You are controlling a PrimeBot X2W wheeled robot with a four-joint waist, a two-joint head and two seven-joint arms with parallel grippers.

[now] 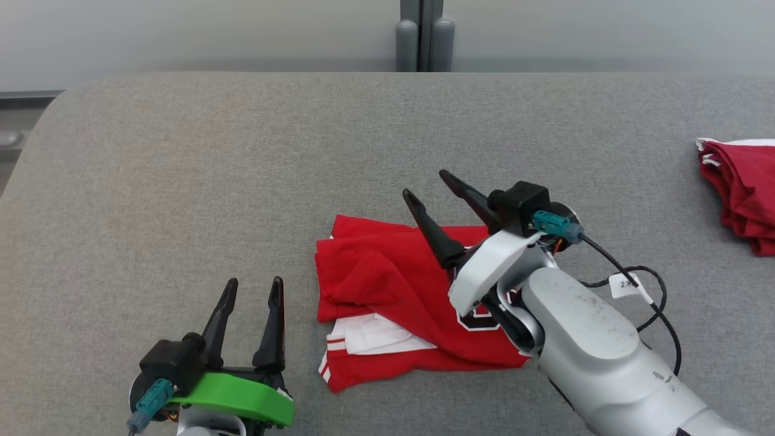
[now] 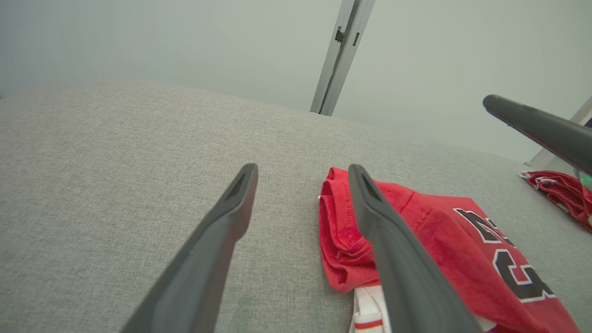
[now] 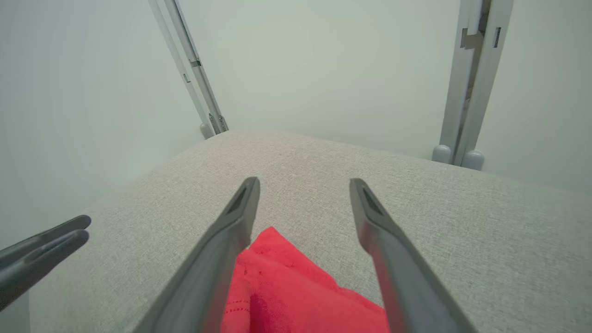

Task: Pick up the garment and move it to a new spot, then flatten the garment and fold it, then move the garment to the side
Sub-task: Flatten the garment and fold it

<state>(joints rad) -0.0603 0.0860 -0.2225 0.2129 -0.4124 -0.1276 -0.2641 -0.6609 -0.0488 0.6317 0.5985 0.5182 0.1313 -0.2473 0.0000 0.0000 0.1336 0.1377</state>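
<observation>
The garment [image 1: 387,290] is a red jersey with white trim and a black number, folded into a rough square near the front middle of the grey table [image 1: 242,151]. It also shows in the left wrist view [image 2: 439,231] and the right wrist view [image 3: 286,286]. My right gripper [image 1: 427,186] hovers open over the garment's far right part, fingers pointing up and to the left, nothing between them. My left gripper [image 1: 254,284] stands open to the left of the garment, apart from it and holding nothing. Its own fingers [image 2: 226,217] straddle bare cloth and the jersey's edge.
A second red garment [image 1: 742,188] lies bunched at the table's far right edge. Grey posts [image 1: 424,36] stand behind the table against a pale wall. A black cable [image 1: 642,284] loops off my right wrist. Bare grey cloth stretches to the left and far side.
</observation>
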